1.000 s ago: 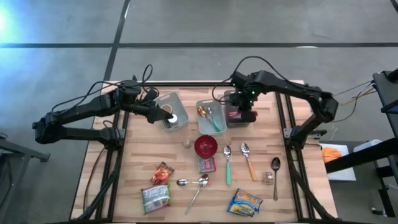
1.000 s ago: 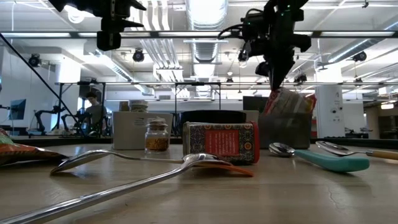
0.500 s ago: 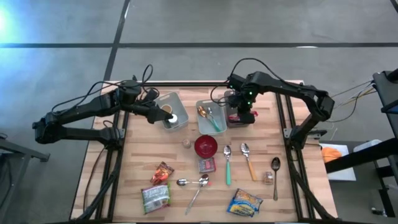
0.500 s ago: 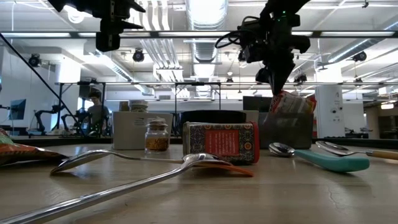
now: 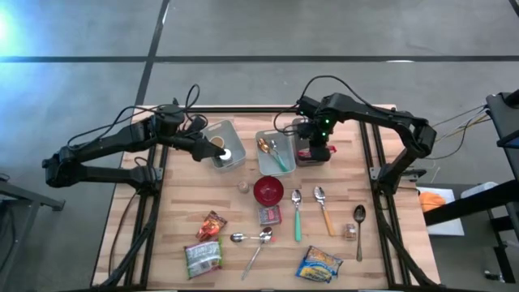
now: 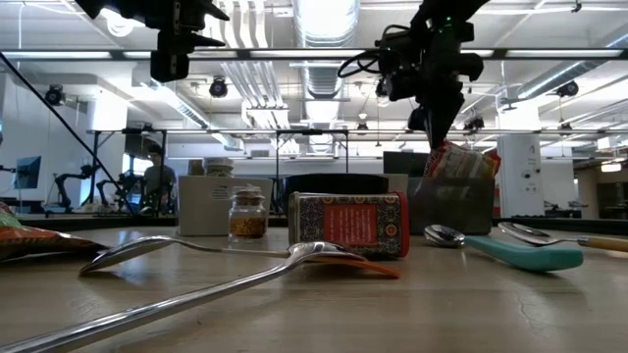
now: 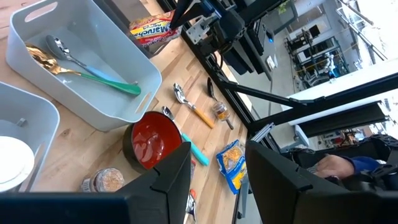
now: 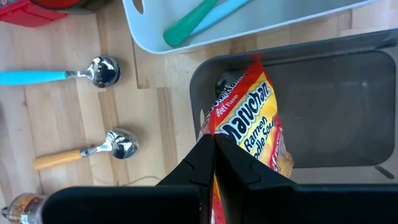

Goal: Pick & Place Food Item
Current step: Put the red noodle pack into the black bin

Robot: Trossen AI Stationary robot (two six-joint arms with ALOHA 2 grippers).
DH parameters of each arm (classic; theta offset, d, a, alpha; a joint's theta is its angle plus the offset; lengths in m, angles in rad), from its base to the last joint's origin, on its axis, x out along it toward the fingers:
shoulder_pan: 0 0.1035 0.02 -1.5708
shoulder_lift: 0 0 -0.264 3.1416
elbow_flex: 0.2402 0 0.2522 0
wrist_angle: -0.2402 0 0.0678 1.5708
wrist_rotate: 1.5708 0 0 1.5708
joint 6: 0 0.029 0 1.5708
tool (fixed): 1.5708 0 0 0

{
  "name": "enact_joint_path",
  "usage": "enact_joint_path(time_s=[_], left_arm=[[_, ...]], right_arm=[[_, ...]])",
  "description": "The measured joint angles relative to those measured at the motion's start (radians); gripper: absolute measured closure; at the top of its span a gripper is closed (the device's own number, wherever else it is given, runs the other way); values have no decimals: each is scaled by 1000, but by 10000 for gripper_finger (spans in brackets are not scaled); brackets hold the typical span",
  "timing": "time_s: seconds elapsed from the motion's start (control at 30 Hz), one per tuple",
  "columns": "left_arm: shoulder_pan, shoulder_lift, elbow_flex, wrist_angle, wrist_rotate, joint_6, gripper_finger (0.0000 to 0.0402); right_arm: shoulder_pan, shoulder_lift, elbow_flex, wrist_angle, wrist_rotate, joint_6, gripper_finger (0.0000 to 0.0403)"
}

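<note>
high camera is looking straight down on the whole table [image 5: 235, 212]; low camera is sitting at tabletop level, facing across into the room. right wrist camera is looking down close, left one slantwise across the table into the room, both sharing the red bowl [image 7: 151, 139] and grey bin [image 8: 323, 106] with the high view.

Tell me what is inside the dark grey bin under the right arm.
The dark grey bin holds one Maruchan ramen packet, pinched by the right gripper with shut jaws. The bin floor beside it is bare; what lies under the packet is hidden.
</note>
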Motion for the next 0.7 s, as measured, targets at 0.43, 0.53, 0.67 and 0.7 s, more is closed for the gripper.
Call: enact_joint_path(time_s=[0.43, 0.53, 0.67, 0.7], left_arm=[[0, 0, 0, 2, 0, 0, 245], [0, 0, 0, 2, 0, 0, 245], [0, 0, 0, 2, 0, 0, 245], [0, 0, 0, 2, 0, 0, 245]], right_arm=[[0, 0, 0, 3, -42, 56, 394], [0, 0, 0, 3, -51, 75, 394], [0, 0, 0, 4, -52, 95, 394], [0, 0, 0, 4, -52, 98, 394]])
